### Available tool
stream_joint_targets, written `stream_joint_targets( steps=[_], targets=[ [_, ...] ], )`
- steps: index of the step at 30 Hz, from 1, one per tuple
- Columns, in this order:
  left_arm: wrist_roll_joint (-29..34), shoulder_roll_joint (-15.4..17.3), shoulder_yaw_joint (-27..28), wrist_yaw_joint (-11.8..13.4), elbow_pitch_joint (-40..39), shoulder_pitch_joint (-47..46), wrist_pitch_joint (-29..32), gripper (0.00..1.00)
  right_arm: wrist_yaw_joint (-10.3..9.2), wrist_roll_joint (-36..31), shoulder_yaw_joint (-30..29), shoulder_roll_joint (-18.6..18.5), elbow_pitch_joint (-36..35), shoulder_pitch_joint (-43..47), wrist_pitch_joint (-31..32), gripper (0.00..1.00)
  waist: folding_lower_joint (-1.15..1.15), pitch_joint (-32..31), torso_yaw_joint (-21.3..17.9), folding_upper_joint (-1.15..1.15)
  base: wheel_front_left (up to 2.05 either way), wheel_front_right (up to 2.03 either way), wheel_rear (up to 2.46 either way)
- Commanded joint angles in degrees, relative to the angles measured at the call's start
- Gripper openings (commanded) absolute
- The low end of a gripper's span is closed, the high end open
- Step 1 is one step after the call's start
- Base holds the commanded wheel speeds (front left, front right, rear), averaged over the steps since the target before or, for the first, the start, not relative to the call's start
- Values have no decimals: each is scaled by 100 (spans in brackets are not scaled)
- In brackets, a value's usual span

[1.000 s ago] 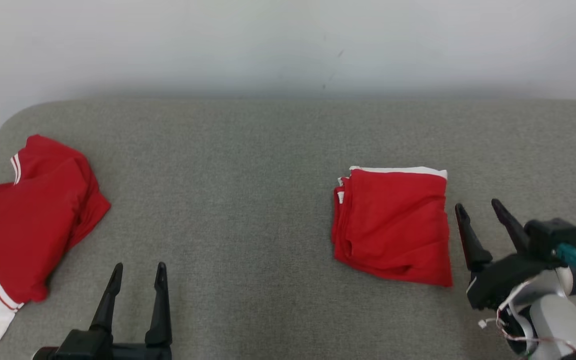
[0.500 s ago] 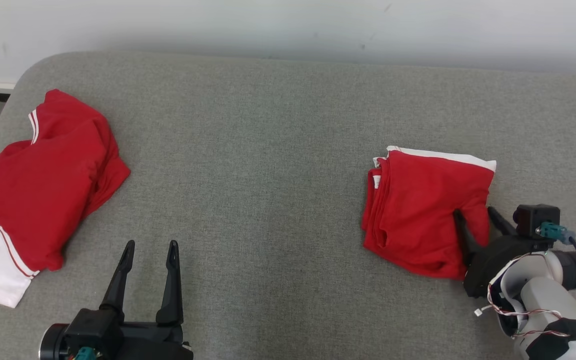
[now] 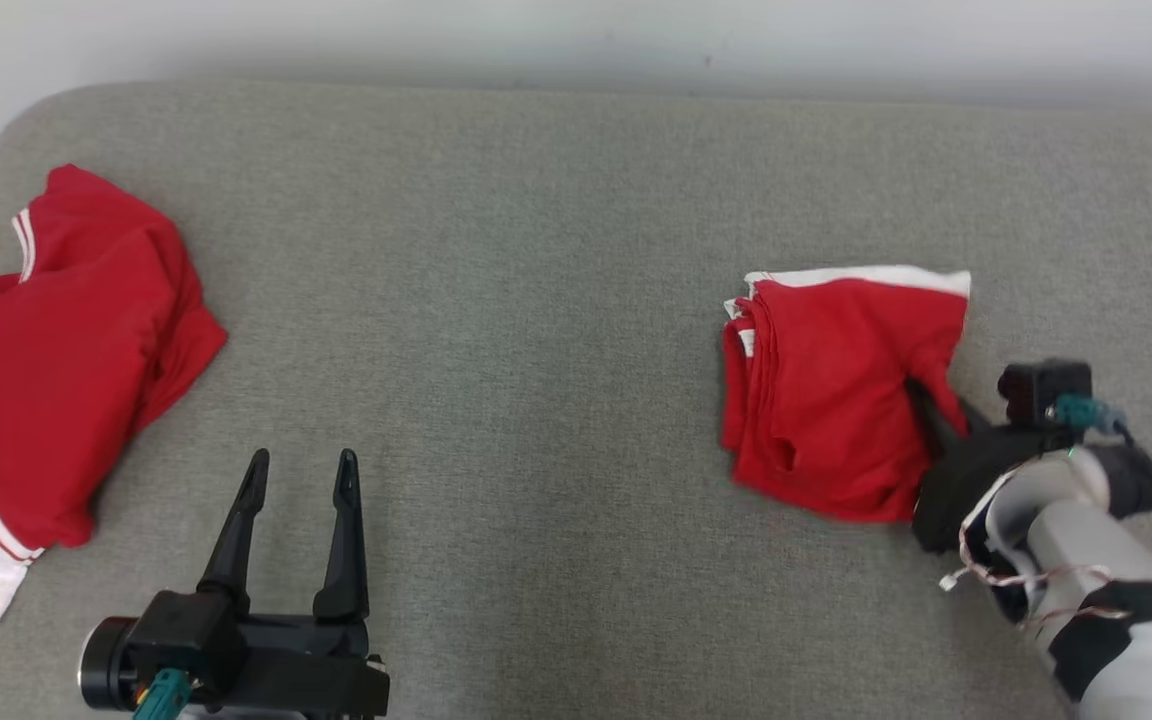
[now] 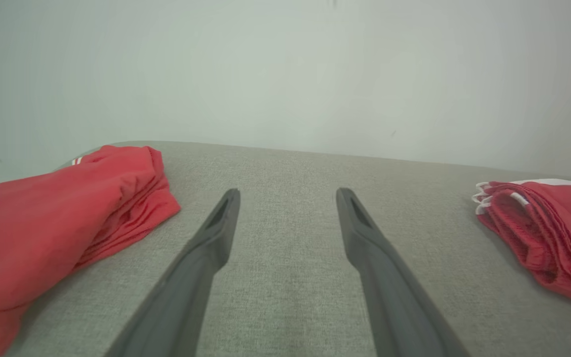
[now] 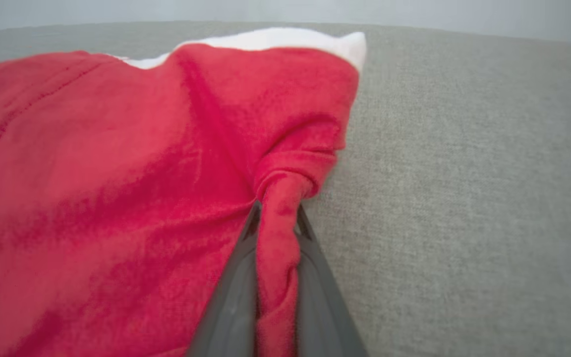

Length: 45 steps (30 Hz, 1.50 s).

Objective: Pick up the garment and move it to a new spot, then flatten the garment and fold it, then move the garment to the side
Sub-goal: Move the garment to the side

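The folded red garment (image 3: 816, 400) with a white hem lies right of centre on the grey padded surface (image 3: 536, 300). My right gripper (image 3: 928, 398) is shut on its right edge. In the right wrist view a pinched ridge of the garment's red cloth (image 5: 117, 173) runs between the closed fingers of the right gripper (image 5: 275, 212). My left gripper (image 3: 302, 462) stands open over bare surface at the lower left, holding nothing. In the left wrist view the left gripper (image 4: 288, 193) points between the two red heaps, with the folded garment (image 4: 553, 228) at the far right.
A second red garment (image 3: 56, 350) with white trim lies crumpled at the surface's left edge, also visible as the red heap (image 4: 57, 213) on the left. A pale wall (image 3: 576, 40) runs behind the surface. The rounded far-left corner (image 3: 6, 130) drops off.
My right gripper moved in from beside the folded garment onto its right edge and shut on the cloth, bunching it. The head camera tilted and shifted. The left gripper stayed open.
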Motion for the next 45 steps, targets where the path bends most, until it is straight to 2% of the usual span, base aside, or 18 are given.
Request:
stream_joint_targets(
  steps=[1,5,12,17,23,27,32,40,41,42,43,45],
  targets=[
    [-46,-3,-18,-1,-15,-73,-16,100,-18,-1,90,-145,-24,-139,40,0,0,149,-115,0,0,0,0],
    [-10,-1,-34,-35,-87,-252,-16,100,-17,24,596,-612,-276,-595,207,0,0,503,-311,0,0,0,0],
    [200,-1,11,-93,-315,-634,-16,100,-17,309,1284,-1775,-854,-1386,497,0,0,1348,-796,0,0,0,0],
    [368,67,153,-141,-571,-855,-16,100,-17,554,1434,-2540,-1121,-1794,537,0,0,1924,-1189,0,0,0,0],
    [558,231,236,-186,-853,-955,-16,100,-17,723,1482,-3252,-1267,-2126,539,0,0,2350,-1586,0,0,0,0],
    [651,321,257,-187,-997,-931,-16,100,-17,804,1501,-3541,-1252,-2336,554,0,0,2515,-1745,0,0,0,0],
    [672,367,261,-193,-1100,-941,-16,100,-17,841,1536,-3677,-1162,-2571,523,0,0,2626,-1776,0,0,0,0],
    [661,319,155,-211,-1064,-937,3,100,-17,470,1704,-3550,-608,-3200,479,0,0,2739,-1619,0,0,0,0],
    [654,313,158,-211,-1056,-931,4,100,-17,389,1714,-3534,-511,-3275,440,7,0,2746,-1594,0,0,0,0],
    [648,307,160,-213,-1050,-931,4,100,-17,320,1736,-3503,-407,-3336,425,41,0,2744,-1567,0,0,0,0],
    [640,304,168,-212,-1042,-923,4,100,-17,275,1743,-3465,-293,-3373,413,100,0,2729,-1543,0,0,0,0],
    [614,292,194,-205,-1031,-899,4,100,-17,193,1755,-3403,-103,-3458,361,100,0,2683,-1501,0,0,0,0]
  ],
)
